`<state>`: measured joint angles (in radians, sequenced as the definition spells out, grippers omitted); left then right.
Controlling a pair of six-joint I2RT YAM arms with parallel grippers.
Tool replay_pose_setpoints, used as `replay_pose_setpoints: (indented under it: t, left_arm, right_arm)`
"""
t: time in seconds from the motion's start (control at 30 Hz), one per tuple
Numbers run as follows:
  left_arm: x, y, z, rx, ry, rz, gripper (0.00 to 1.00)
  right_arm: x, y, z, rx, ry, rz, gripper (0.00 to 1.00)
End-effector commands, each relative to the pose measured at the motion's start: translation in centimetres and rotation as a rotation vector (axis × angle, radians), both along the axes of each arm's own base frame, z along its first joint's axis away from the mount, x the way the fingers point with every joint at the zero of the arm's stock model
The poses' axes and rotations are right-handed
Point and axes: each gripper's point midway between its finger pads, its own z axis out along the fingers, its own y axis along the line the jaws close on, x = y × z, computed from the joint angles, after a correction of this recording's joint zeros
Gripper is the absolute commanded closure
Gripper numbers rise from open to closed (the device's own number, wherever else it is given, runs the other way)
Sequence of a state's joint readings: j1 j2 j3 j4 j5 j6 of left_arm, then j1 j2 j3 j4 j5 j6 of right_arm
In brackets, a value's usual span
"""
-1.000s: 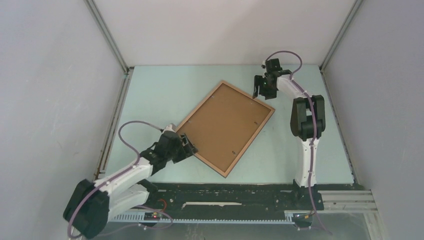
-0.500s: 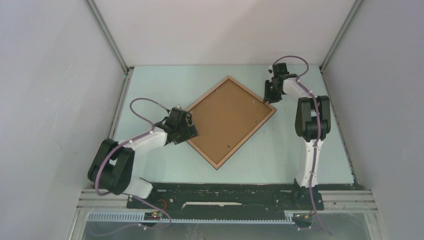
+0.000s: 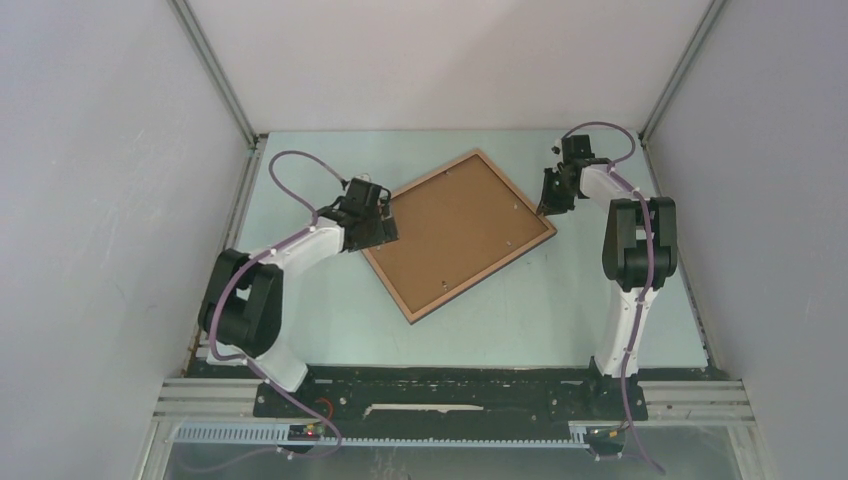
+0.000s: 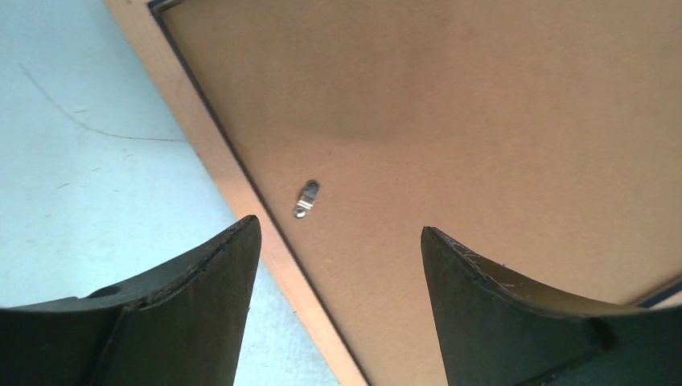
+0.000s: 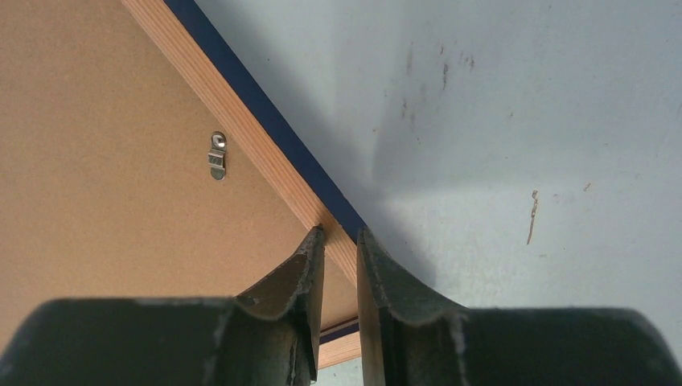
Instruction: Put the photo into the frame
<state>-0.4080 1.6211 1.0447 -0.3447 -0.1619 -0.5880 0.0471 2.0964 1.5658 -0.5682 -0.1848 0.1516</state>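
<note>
The frame lies back up on the table, its wooden rim pinched between the nearly closed jaws of the right gripper. The left gripper hangs spread wide, with the frame's opposite edge and a small metal clip between its jaws.

You were working in a lab test cell: plain grey panel walls on aluminium struts enclosed a pale green table fronted by a black mounting rail.
</note>
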Motion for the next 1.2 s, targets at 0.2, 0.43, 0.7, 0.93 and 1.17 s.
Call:
replay_pose_setpoints:
  t: [0.2, 0.43, 0.7, 0.93, 1.17]
  left_arm:
    - [-0.5, 2.5, 0.3, 0.092, 0.07, 0.09, 0.17]
    - [0.1, 1.4, -2.1, -0.012, 0.154, 0.133, 0.22]
    - [1.0, 3.3, -3.3, 0.102, 0.154, 0.178, 0.32]
    - [0.7, 4.1, -3.5, 0.135, 0.152, 0.192, 0.41]
    - [0.9, 4.6, -3.7, 0.161, 0.145, 0.186, 0.56]
  right_arm:
    - [-3.5, 1.2, -2.2, 0.045, 0.153, 0.015, 0.74]
    - [-3.2, 1.5, -2.0, 0.048, 0.139, 0.024, 0.74]
    - [-3.1, 1.9, -1.9, 0.045, 0.128, 0.039, 0.74]
    - [-3.0, 2.0, -1.9, 0.041, 0.129, 0.041, 0.74]
    - [-3.0, 2.2, -1.8, 0.044, 0.124, 0.045, 0.74]
